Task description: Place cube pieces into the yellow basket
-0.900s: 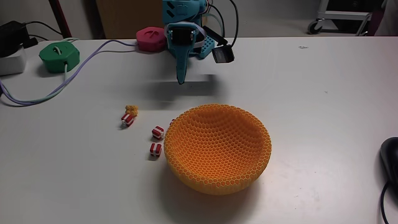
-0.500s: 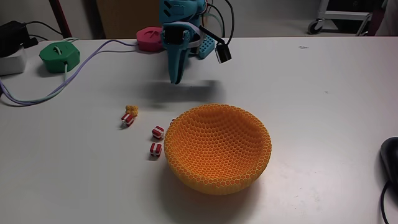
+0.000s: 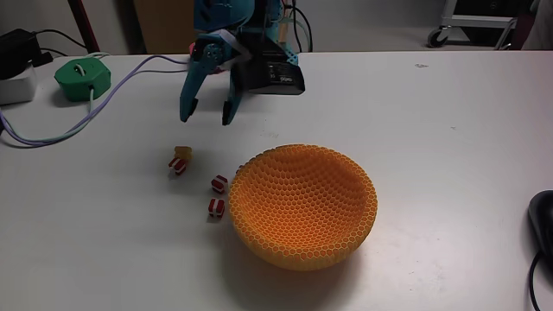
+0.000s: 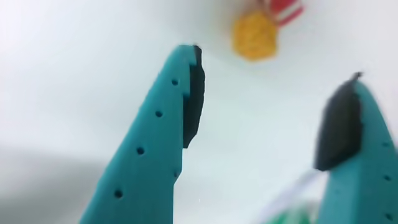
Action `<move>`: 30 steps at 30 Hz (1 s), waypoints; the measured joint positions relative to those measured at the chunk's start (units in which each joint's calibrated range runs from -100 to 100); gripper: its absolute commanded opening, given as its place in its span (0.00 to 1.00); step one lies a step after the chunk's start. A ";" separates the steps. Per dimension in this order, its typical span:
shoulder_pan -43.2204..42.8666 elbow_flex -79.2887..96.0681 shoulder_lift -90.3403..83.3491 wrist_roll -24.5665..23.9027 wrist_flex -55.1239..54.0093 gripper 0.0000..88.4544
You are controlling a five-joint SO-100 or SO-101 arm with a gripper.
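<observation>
Blurring the wrist view, the spread pincer [image 4: 277, 102] frames a yellow piece [image 4: 254, 35], seemingly touching a cut-off striped one [image 4: 285, 9].

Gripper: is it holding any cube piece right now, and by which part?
Nothing is held. The gripper is open above the table, jaws empty; the yellow piece lies ahead.

Wrist view blurred, striped cube piece [image 4: 285, 9] cut off at top edge, dark object [image 3: 542, 226] cropped right
</observation>
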 measured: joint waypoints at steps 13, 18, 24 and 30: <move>0.39 18.72 6.79 -14.99 -35.94 0.39; 3.00 14.48 12.79 -13.24 -36.49 0.38; 7.93 11.03 16.04 -11.62 -37.38 0.33; 11.70 10.94 19.38 -12.75 -37.38 0.27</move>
